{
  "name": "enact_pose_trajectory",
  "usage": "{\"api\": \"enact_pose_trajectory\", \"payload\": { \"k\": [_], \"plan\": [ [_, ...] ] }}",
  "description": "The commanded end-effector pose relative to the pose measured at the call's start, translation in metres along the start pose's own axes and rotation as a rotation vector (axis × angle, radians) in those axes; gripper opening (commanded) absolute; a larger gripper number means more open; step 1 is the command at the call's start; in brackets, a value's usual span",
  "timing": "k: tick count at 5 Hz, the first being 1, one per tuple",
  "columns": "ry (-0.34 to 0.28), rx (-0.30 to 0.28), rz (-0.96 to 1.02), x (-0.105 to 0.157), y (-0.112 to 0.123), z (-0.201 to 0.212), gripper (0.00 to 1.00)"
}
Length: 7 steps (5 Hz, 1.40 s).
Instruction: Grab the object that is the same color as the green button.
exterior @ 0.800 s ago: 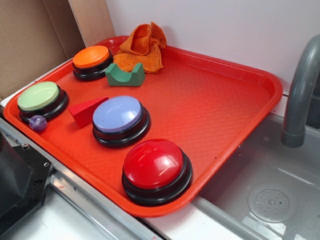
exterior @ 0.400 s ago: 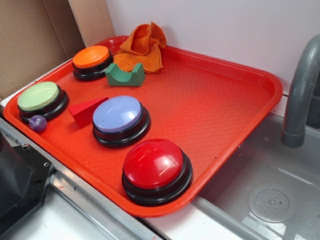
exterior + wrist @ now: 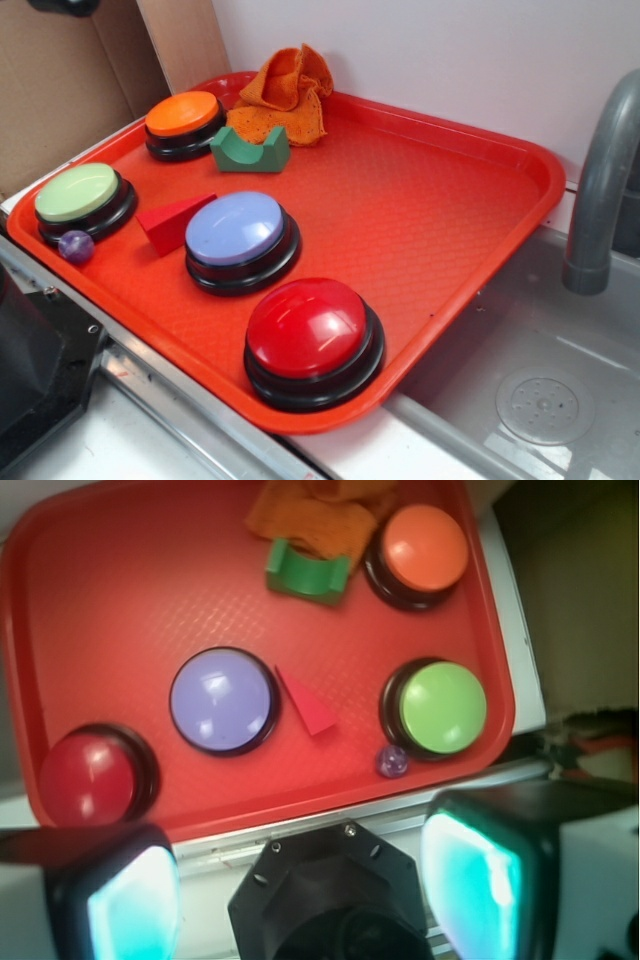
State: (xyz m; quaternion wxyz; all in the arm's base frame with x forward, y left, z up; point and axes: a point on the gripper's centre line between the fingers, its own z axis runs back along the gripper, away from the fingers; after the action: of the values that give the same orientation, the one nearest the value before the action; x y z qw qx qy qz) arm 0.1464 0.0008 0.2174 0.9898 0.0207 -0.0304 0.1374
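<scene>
The dark green arch block (image 3: 308, 572) lay on the red tray (image 3: 120, 570), far ahead of the tool (image 3: 300, 880), touching the orange cloth (image 3: 310, 515) and beside the orange button (image 3: 425, 547). The tool's fingers (image 3: 470, 880) stood spread, holding nothing, above the tray's near edge. The green button (image 3: 443, 707) sat closer.

End effector (image 3: 300, 880) high overhead, fingers spread

I see a red plastic tray (image 3: 440, 215) with a fine pebbled texture, glossy plastic buttons like the red one (image 3: 305, 327), a matt green block (image 3: 249, 150), and a rough orange knitted cloth (image 3: 285, 95).
</scene>
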Motion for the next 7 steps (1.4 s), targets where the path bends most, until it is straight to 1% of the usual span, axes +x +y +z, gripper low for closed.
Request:
{"api": "enact_pose_trajectory", "payload": {
  "k": [1,2,3,4,5,6,7],
  "plan": [
    [-0.005,0.035,0.276,0.053,0.015,-0.048,1.0],
    [-0.039,0.029,0.494,0.07,0.03,-0.074,1.0],
    [-0.005,0.018,0.558,0.087,0.041,-0.101,1.0],
    [-0.009,0.028,0.619,0.1,0.048,-0.127,1.0],
    [-0.012,0.057,0.666,0.107,0.056,-0.147,1.0],
    [-0.014,0.054,0.684,0.111,0.059,-0.163,1.0],
    [-0.001,0.045,0.678,0.114,0.058,-0.175,1.0]
  ]
}}
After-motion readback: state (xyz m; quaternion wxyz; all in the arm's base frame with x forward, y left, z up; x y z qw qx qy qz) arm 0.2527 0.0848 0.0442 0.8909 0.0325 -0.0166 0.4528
